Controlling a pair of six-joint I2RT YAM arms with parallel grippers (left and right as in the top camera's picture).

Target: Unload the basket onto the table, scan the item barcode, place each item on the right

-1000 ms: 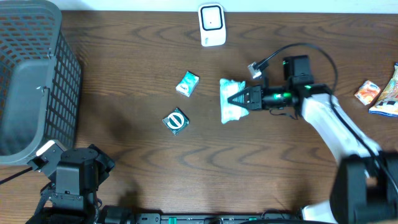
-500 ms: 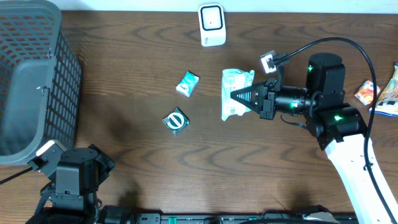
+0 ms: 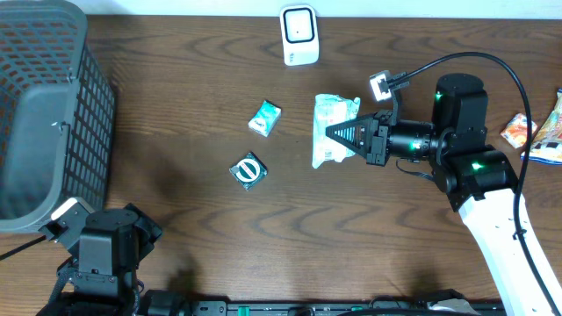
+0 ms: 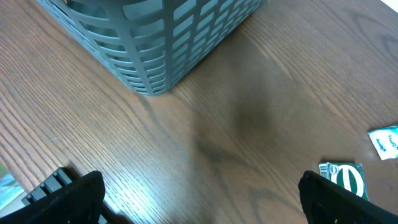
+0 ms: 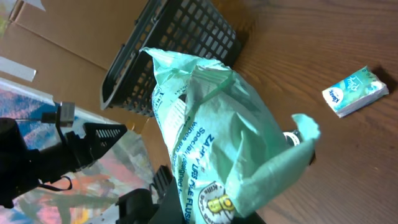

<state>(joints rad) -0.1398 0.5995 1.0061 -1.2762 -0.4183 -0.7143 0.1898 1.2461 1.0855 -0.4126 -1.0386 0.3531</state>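
While the right gripper (image 3: pixel 338 134) is clamped tight on the packet (image 3: pixel 330 114), the left gripper (image 4: pixel 200 180) sits spread wide with nothing in it.
Packet is pale green, crumpled, printed side toward the right wrist camera, held up at mid-table. Scanner (image 3: pixel 299 35) stands at the far edge, well apart from it. Tissue pack (image 3: pixel 264 118) and square dark green sachet lie on the table (image 3: pixel 176 211) left of the packet. Basket (image 3: pixel 88 88) is at far left, with the left gripper near its front corner.
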